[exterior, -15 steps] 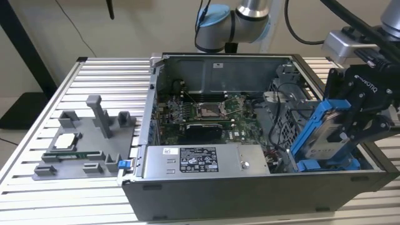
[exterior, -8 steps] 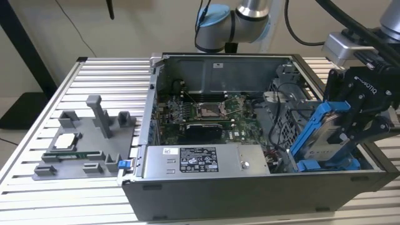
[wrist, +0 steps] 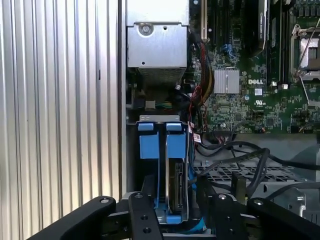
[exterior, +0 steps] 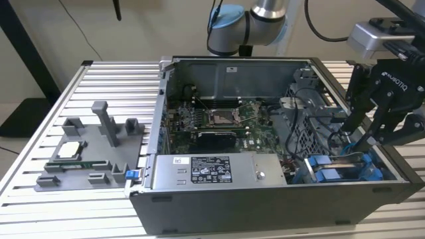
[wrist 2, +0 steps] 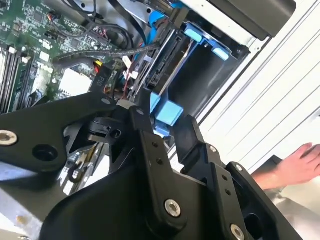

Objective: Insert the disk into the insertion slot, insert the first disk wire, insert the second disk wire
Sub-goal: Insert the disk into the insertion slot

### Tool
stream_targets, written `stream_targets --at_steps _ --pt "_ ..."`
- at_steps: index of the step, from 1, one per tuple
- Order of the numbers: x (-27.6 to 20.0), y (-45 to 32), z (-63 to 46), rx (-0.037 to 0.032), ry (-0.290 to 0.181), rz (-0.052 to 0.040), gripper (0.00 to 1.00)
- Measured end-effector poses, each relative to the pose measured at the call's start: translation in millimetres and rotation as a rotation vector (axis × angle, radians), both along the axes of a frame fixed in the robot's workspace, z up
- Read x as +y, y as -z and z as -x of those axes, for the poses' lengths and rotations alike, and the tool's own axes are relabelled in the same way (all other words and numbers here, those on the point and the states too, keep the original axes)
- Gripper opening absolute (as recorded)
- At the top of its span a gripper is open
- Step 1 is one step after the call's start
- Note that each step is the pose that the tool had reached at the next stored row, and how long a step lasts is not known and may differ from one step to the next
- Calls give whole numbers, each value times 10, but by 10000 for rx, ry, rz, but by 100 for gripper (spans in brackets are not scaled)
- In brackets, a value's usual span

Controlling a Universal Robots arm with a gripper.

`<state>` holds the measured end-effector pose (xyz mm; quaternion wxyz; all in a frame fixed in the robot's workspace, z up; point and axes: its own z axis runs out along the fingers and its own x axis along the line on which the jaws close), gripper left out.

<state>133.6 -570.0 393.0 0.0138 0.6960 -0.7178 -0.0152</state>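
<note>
Starting at the exterior view's left, a grey holder (exterior: 99, 134) sits on the bench (exterior: 40, 209) with a small square chip (exterior: 69, 148) on it. Next comes the big open computer case (exterior: 265, 209). Inside it you can see the green board (exterior: 226, 122) and, near the front, a grey box with a label (exterior: 212, 170). Further right, in the case's corner, is the insertion slot (wrist: 159, 118), a grey metal cage. The disk (wrist: 177, 187) is already in it. It stands on its thin edge in its blue frame, just beside another blue frame (wrist: 149, 145). The gripper (exterior: 359, 139) hangs right over that corner. In the second wrist view its fingers (wrist 2: 141, 120) are spread apart, with the disk's blue end between them. Black wires (wrist: 240, 155) lie loose beside the slot. In the second wrist view a person's hand (wrist 2: 302, 162) is off to the side, outside the case.
</note>
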Motion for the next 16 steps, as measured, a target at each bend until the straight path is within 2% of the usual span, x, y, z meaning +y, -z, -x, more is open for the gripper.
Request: stream_targets --at_steps 7,14,16 --pt "123 -59 19 0 9 2 100" --pt "320 -81 21 0 9 2 100" --pt "355 -71 21 0 9 2 100"
